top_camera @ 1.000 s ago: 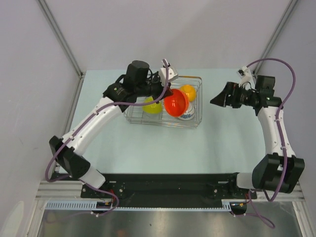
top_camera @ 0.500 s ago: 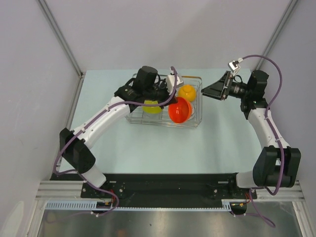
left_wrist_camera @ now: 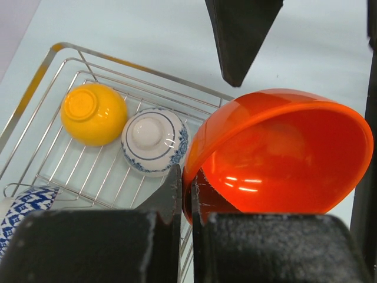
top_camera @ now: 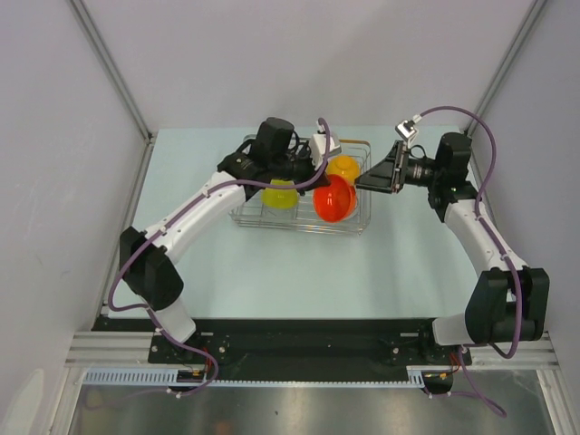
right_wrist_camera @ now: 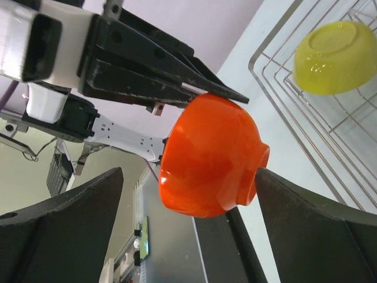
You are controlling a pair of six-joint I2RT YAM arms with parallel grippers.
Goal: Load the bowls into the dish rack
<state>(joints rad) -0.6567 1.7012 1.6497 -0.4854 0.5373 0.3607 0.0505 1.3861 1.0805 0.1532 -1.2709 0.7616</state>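
Observation:
My left gripper (top_camera: 317, 179) is shut on the rim of the red bowl (top_camera: 333, 198) and holds it tilted above the right part of the silver wire dish rack (top_camera: 299, 226). In the left wrist view the fingers (left_wrist_camera: 172, 194) pinch the bowl's (left_wrist_camera: 283, 153) wall. My right gripper (top_camera: 367, 179) is open, its fingers on either side of the red bowl (right_wrist_camera: 206, 159). In the rack lie the orange bowl (left_wrist_camera: 94, 113), the white bowl with blue pattern (left_wrist_camera: 155, 141) and the lime-yellow bowl (right_wrist_camera: 339, 56), all upside down. A blue-patterned bowl (left_wrist_camera: 23, 206) shows partly.
The rack's rim (left_wrist_camera: 53, 56) runs close under the held bowl. One right-gripper finger (left_wrist_camera: 238, 35) hangs just beyond the red bowl. The left arm (top_camera: 195, 213) stretches across the table's left half, and grey walls enclose the table.
My right gripper has swung left from the table's right side up to the red bowl. My left gripper has carried the bowl slightly right over the rack.

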